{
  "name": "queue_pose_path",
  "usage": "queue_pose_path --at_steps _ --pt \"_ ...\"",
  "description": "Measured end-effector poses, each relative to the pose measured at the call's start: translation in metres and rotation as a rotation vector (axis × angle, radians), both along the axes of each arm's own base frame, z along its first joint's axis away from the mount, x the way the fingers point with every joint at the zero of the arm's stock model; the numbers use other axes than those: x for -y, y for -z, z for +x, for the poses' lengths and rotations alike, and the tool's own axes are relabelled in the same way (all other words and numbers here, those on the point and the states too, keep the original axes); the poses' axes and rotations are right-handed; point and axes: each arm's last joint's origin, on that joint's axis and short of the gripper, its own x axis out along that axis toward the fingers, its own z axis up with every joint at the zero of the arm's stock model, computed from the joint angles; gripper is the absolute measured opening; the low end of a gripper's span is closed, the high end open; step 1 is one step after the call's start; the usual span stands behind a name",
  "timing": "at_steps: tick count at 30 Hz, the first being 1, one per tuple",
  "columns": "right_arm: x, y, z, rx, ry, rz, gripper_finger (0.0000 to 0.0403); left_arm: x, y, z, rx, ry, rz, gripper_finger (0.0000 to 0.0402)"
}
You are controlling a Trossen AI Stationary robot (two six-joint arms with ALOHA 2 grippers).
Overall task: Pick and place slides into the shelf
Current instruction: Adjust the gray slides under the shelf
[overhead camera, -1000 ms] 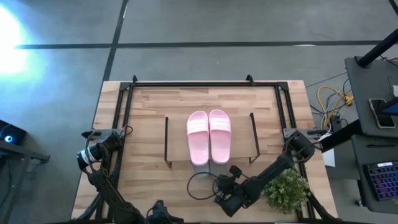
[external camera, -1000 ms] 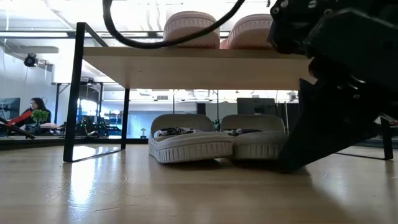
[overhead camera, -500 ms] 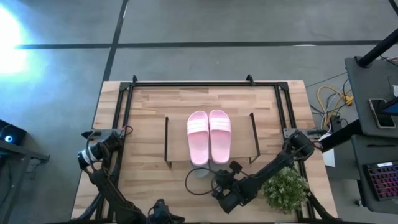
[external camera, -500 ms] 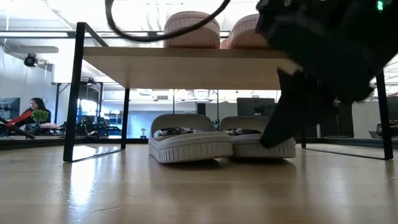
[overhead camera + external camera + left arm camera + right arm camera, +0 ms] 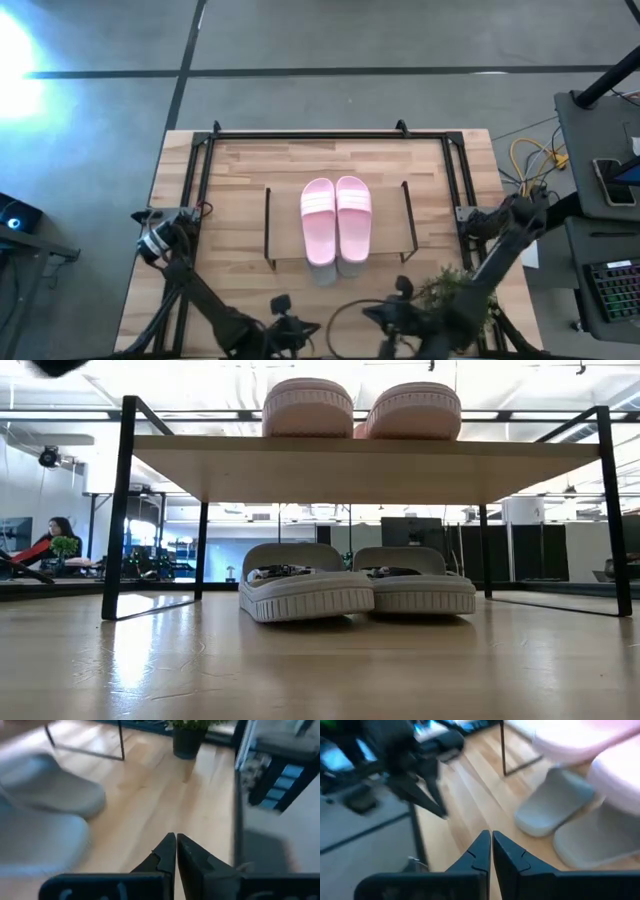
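moved: right arm has pulled back from the shelf front to the near table edge
pink slides [image 5: 336, 221]: side by side on shelf [image 5: 330, 460] top
grey slides [image 5: 355, 586]: paired on the table under it
right gripper [image 5: 488, 851]: fingers clenched, empty
left gripper [image 5: 175, 851]: near edge, fingers clenched, empty
plant [image 5: 450, 290]: beside right arm

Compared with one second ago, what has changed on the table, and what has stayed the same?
The right gripper, shut and empty, has pulled back from in front of the shelf toward the table's near edge, beside the plant; it no longer blocks the low view. Nothing was gripped or released. The pink slides on top have not moved; the right one of the grey-green slides underneath has turned slightly.
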Motion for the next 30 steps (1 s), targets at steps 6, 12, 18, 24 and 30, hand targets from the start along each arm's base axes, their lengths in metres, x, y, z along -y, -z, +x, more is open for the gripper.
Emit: queue_pose_path --at_steps 6,12,18,24,30 --pt "0.005 -0.043 -0.030 0.079 -0.048 0.010 0.0011 -0.032 0.007 0.015 -0.229 0.050 0.244 0.0001" --pt "0.011 -0.058 -0.052 0.068 -0.065 0.063 0.0011 -0.062 0.015 0.020 -0.412 0.007 0.359 0.0001" --pt "0.014 -0.053 -0.065 -0.001 -0.042 0.074 0.0011 -0.081 0.013 0.041 -0.406 -0.016 0.261 0.0001" --pt "0.015 -0.043 -0.072 -0.045 0.002 0.061 0.0011 -0.093 0.018 0.051 -0.422 -0.028 0.290 0.0001" --pt "0.015 -0.039 -0.073 -0.052 0.010 0.058 0.0011 -0.087 0.034 0.060 -0.398 -0.015 0.267 0.0001"
